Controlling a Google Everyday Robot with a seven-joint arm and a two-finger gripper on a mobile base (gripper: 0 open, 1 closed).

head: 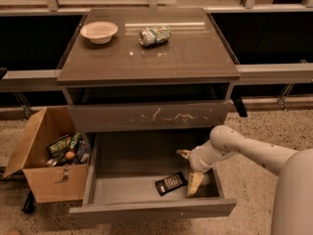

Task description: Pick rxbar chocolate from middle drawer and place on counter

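The rxbar chocolate (170, 183), a small flat black bar with white lettering, lies on the floor of the open middle drawer (151, 210), near its front right. My gripper (191, 175) reaches down into the drawer from the right, just right of the bar. One pale finger (195, 184) points down beside the bar's right end; another (183, 153) sticks out to the back left. The fingers are spread and hold nothing. The counter (186, 58) is the glossy grey-brown cabinet top above.
A white bowl (99, 32) and a crushed silver-green can (154, 35) sit on the counter. A scratched grey drawer front (149, 116) is shut above the open drawer. An open cardboard box (41, 158) of items stands on the floor at left.
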